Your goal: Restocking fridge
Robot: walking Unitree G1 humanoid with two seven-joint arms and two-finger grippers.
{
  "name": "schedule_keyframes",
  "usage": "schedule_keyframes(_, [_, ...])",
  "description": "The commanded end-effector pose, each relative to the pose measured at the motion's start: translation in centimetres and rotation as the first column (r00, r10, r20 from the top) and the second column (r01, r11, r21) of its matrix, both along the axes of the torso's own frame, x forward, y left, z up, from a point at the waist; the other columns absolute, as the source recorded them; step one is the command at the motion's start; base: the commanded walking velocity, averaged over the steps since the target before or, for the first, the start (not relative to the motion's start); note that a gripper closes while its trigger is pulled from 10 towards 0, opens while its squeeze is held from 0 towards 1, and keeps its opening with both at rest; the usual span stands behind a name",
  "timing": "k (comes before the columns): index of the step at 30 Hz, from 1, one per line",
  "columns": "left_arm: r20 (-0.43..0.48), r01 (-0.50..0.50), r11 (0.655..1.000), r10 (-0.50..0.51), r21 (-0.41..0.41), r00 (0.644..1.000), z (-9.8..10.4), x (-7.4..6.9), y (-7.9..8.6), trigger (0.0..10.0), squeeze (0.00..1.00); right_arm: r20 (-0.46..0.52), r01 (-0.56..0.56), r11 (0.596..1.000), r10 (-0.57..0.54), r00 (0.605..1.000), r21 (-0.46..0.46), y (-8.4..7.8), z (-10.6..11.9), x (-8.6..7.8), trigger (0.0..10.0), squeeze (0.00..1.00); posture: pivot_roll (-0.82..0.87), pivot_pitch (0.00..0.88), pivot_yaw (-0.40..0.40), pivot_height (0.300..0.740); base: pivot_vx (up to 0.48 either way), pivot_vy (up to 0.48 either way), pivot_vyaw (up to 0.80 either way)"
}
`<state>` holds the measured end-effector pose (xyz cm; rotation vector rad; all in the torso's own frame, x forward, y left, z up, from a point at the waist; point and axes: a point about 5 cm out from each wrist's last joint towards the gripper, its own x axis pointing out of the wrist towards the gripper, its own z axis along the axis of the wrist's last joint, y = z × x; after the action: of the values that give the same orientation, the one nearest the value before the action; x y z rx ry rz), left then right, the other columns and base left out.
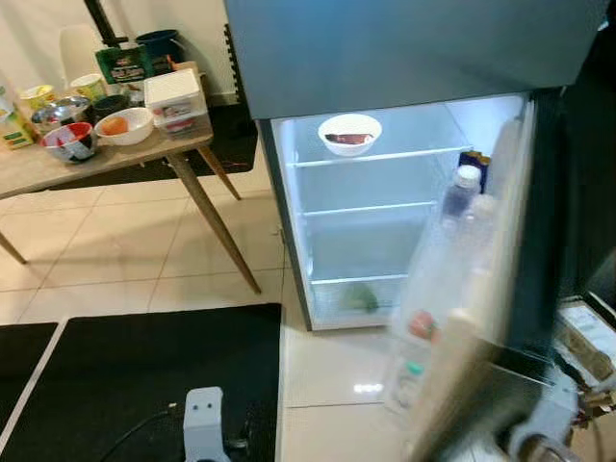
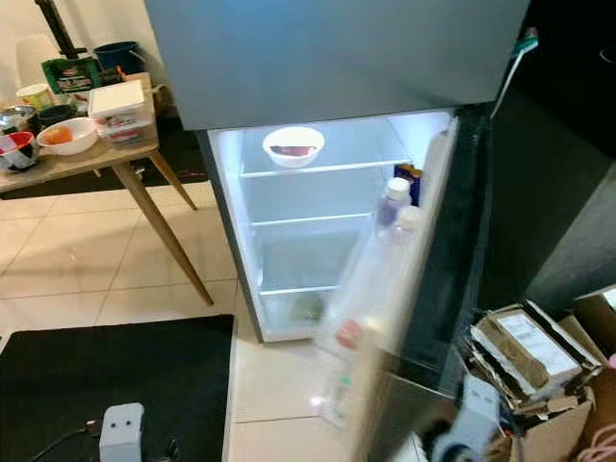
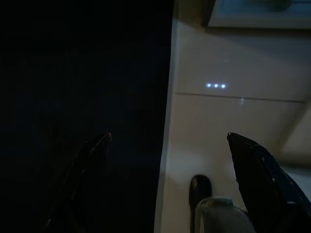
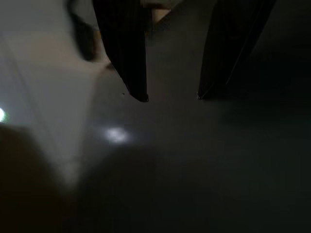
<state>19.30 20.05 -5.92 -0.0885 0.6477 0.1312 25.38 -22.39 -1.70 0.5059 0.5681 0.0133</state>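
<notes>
Open fridge [image 1: 318, 231], one bowl [image 1: 349, 133], two bottles [image 1: 460, 191]

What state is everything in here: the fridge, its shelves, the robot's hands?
Fridge door: open, blurred, bottles in its rack.
Fridge interior: lit, mostly bare.
White bowl: upright on the top shelf, something dark inside.
Bottom drawer: holds something green.
Side table: crowded with bowls and containers.
Left hand: open, over the floor.
Right hand: open, holding nothing.

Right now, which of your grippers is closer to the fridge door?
Right. The right gripper hangs by the open fridge door; the left gripper hangs apart, over the floor's black mat edge.
</notes>
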Motion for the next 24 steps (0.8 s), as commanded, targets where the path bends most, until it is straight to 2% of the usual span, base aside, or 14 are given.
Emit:
schedule_keyframes(1, [-0.019,-0.029,1.000,0.029,0.005,0.999,-0.3,-0.7,0.7,10.0,0.00,0.143,-0.139,0.984,0.123,0.982,0.108,3.4,1.9,1.5,10.0,0.00,-0.02,0.103,0.085,0.740,0.000,0.000,0.00])
schedule_keyframes(2, [-0.019,-0.031,0.999,0.032,0.004,0.999,-0.3,-0.8,0.7,10.0,0.00,0.264,-0.243,0.955,0.193,0.945,0.172,5.6,3.7,2.1,10.0,0.00,-0.02,0.102,0.085,0.740,0.000,0.000,0.00])
schedule_keyframes(3, [-0.019,-0.031,0.999,0.032,0.004,0.999,-0.3,-0.8,0.7,10.0,0.00,0.264,-0.243,0.955,0.193,0.945,0.172,5.6,3.7,2.1,10.0,0.00,-0.02,0.102,0.085,0.740,0.000,0.000,0.00])
schedule_keyframes(5, [-0.017,-0.034,0.999,0.034,0.002,0.999,-0.3,-0.8,0.7,10.0,0.00,0.444,-0.407,0.876,0.267,0.855,0.257,8.6,6.9,2.5,10.0,0.00,-0.02,0.102,0.085,0.740,0.000,0.000,0.00])
schedule_keyframes(9, [-0.014,-0.032,0.999,0.032,-0.001,0.999,-0.3,-0.7,0.6,10.0,0.00,0.510,-0.460,0.846,0.280,0.813,0.270,9.2,8.2,2.7,10.0,0.00,-0.02,0.102,0.085,0.740,0.000,0.000,0.00])
schedule_keyframes(11, [-0.008,-0.030,1.000,0.030,-0.006,1.000,-0.3,-0.5,0.5,10.0,0.00,0.456,-0.395,0.888,0.259,0.852,0.234,7.8,7.0,2.9,10.0,0.00,-0.02,0.099,0.084,0.740,0.000,0.000,0.00])
schedule_keyframes(12, [-0.008,-0.030,1.000,0.030,-0.006,1.000,-0.3,-0.5,0.5,10.0,0.00,0.456,-0.395,0.888,0.259,0.852,0.234,7.8,7.0,2.9,10.0,0.00,-0.02,0.099,0.084,0.740,0.000,0.000,0.00])
schedule_keyframes(13, [-0.006,-0.027,1.000,0.027,-0.009,1.000,-0.3,-0.5,0.4,10.0,0.00,0.388,-0.346,0.919,0.254,0.886,0.189,6.7,5.6,2.7,10.0,0.00,-0.02,0.099,0.084,0.740,0.000,0.000,0.00])
schedule_keyframes(14, [-0.006,-0.027,1.000,0.027,-0.009,1.000,-0.3,-0.5,0.4,10.0,0.00,0.388,-0.346,0.919,0.254,0.886,0.189,6.7,5.6,2.7,10.0,0.00,-0.02,0.099,0.084,0.740,0.000,0.000,0.00])
schedule_keyframes(16, [-0.004,-0.023,1.000,0.023,-0.012,1.000,-0.2,-0.4,0.3,10.0,0.00,0.272,-0.294,0.948,0.252,0.929,0.123,5.4,3.7,2.0,10.0,0.00,-0.02,0.099,0.084,0.740,0.000,0.000,0.00])
schedule_keyframes(17, [-0.003,-0.019,1.000,0.019,-0.015,1.000,-0.2,-0.4,0.3,10.0,0.00,0.203,-0.279,0.958,0.260,0.944,0.070,4.7,2.5,1.3,10.0,0.00,-0.02,0.097,0.086,0.740,0.000,0.000,0.00])
schedule_keyframes(18, [-0.003,-0.019,1.000,0.019,-0.015,1.000,-0.2,-0.4,0.3,10.0,0.00,0.203,-0.279,0.958,0.260,0.944,0.070,4.7,2.5,1.3,10.0,0.00,-0.02,0.097,0.086,0.740,0.000,0.000,0.00])
schedule_keyframes(21, [-0.001,-0.012,1.000,0.012,-0.018,1.000,-0.2,-0.2,0.1,10.0,0.00,-0.004,-0.173,0.983,0.173,0.985,-0.066,2.0,-0.4,-1.2,10.0,0.00,-0.02,0.096,0.086,0.740,0.000,0.000,0.00])
schedule_keyframes(24, [0.001,-0.009,1.000,0.009,-0.020,1.000,-0.2,-0.1,0.1,10.0,0.00,-0.073,-0.114,0.986,0.105,0.992,-0.120,0.6,-1.3,-2.4,10.0,0.00,-0.02,0.096,0.086,0.740,0.000,0.000,0.00])
